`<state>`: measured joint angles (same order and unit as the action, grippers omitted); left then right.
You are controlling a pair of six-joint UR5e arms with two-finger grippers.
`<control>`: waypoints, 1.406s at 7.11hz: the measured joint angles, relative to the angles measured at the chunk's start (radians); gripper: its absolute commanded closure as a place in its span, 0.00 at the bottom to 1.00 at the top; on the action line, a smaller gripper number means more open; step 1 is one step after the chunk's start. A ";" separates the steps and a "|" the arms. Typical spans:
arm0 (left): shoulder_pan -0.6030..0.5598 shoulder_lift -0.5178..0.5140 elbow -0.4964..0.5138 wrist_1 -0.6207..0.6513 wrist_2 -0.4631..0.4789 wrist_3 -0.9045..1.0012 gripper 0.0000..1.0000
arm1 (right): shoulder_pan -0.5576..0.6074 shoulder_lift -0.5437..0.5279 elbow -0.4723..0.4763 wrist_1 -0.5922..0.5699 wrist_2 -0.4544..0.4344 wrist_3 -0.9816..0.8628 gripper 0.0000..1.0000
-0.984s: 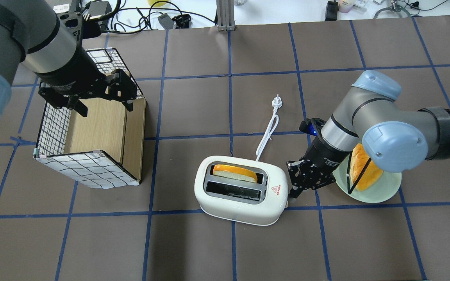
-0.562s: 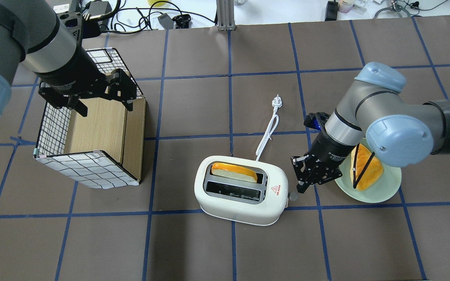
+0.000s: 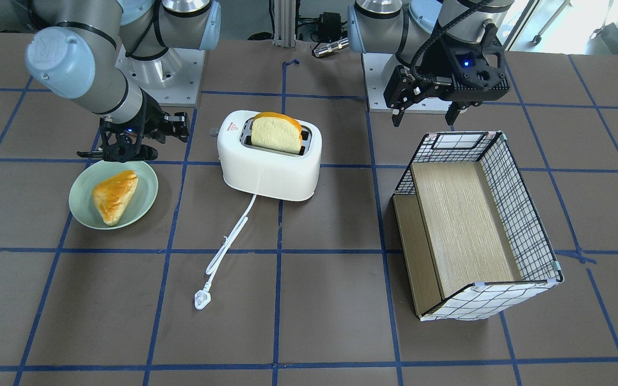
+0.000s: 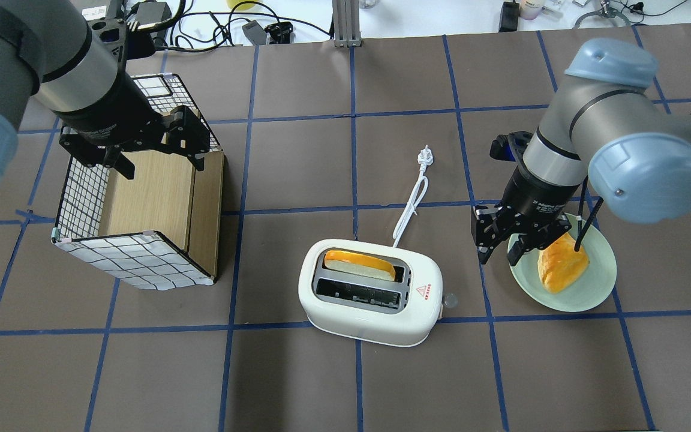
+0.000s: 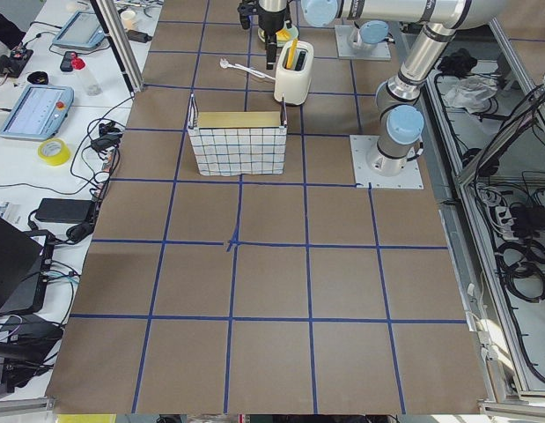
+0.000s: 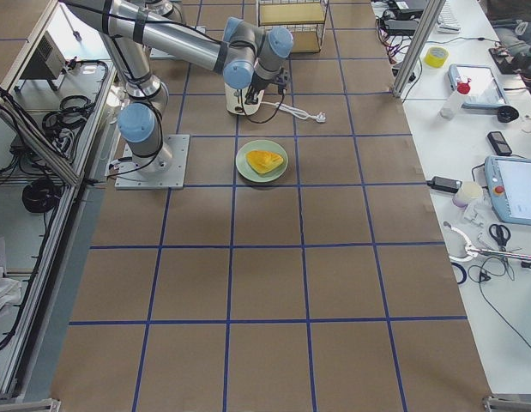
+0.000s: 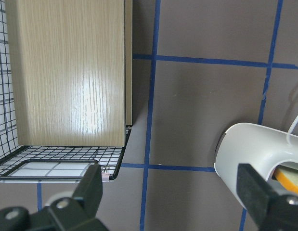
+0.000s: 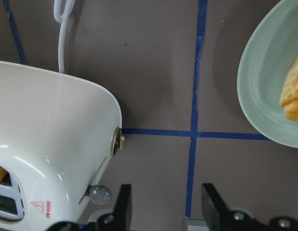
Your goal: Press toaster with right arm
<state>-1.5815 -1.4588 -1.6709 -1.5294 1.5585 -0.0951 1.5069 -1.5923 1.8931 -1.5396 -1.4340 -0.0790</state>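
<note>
The white toaster (image 4: 369,312) stands at mid-table with a slice of bread (image 4: 358,265) standing out of its far slot. Its lever knob (image 4: 451,300) sticks out of the right end and also shows in the right wrist view (image 8: 99,195). My right gripper (image 4: 497,257) is open and empty. It hangs to the right of the toaster, apart from it, over the left rim of the plate; in the front view it (image 3: 121,155) is left of the toaster (image 3: 269,171). My left gripper (image 4: 161,165) is open and empty above the checkered box.
A green plate (image 4: 598,289) with a pastry (image 4: 561,267) lies right of the toaster. The toaster's white cord and plug (image 4: 424,157) run toward the far side. The checkered box (image 4: 141,252) with its wooden inner panel stands at the left.
My right gripper has drawn back from the toaster's lever end, up and to the right, to the plate's left rim. The lever knob now shows. The left arm has not moved.
</note>
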 measured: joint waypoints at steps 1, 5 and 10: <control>0.000 0.000 0.000 0.000 0.000 0.000 0.00 | 0.000 -0.008 -0.070 0.037 -0.036 0.000 0.00; 0.000 0.000 0.000 0.000 0.000 0.000 0.00 | -0.002 -0.106 -0.216 0.091 -0.143 0.038 0.00; 0.000 0.000 0.000 0.000 0.000 0.000 0.00 | 0.000 -0.136 -0.237 0.125 -0.150 0.068 0.00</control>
